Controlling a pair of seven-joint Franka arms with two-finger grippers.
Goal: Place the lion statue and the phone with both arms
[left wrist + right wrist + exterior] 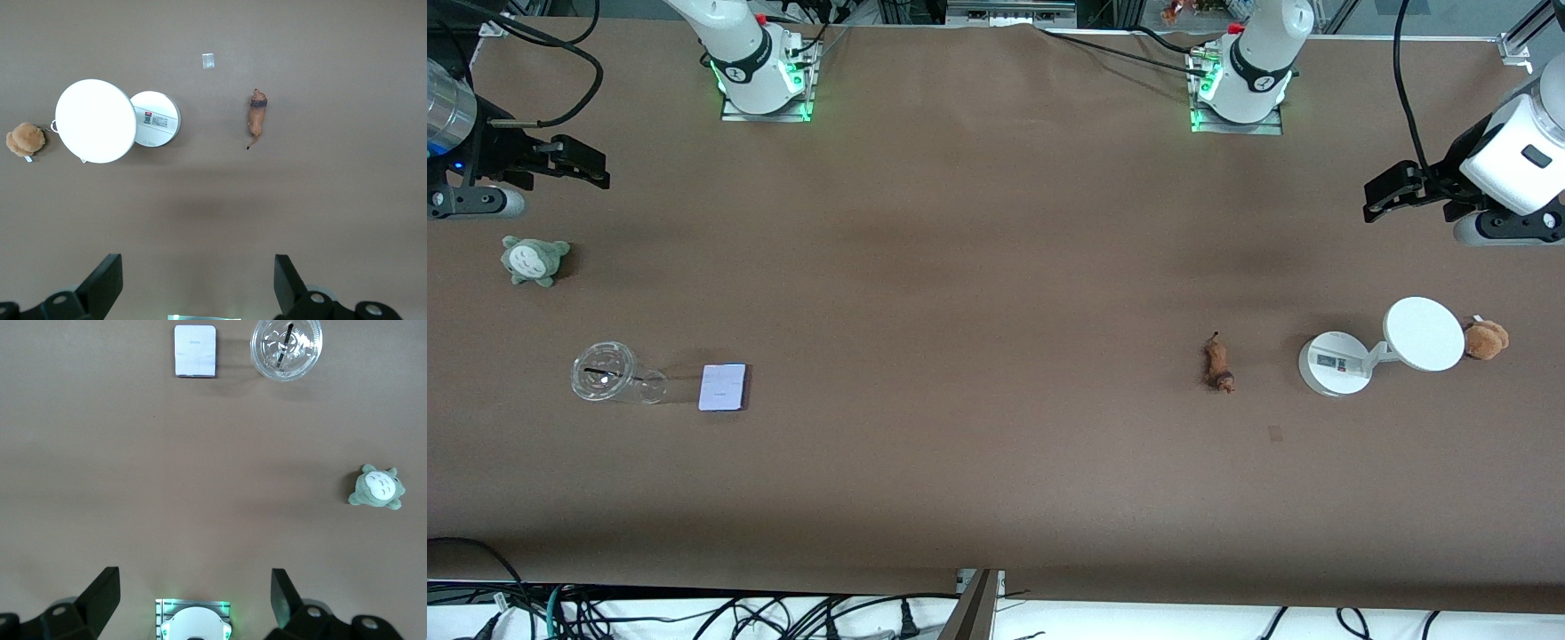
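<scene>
The lion statue (1217, 363), a small orange-brown figurine with a dark end, lies on the brown table toward the left arm's end; it also shows in the left wrist view (257, 118). The phone (723, 387), a flat pale lavender rectangle, lies toward the right arm's end and shows in the right wrist view (195, 351). My left gripper (1373, 201) hangs open and empty high over the table's left arm's end (198, 280). My right gripper (598, 169) hangs open and empty high over the right arm's end (195, 597).
A white round-based stand with a disc (1334, 363) and a brown plush (1486, 339) sit beside the lion statue. A clear lidded cup (609, 376) lies beside the phone. A grey-green plush (535, 260) sits farther from the front camera than the cup.
</scene>
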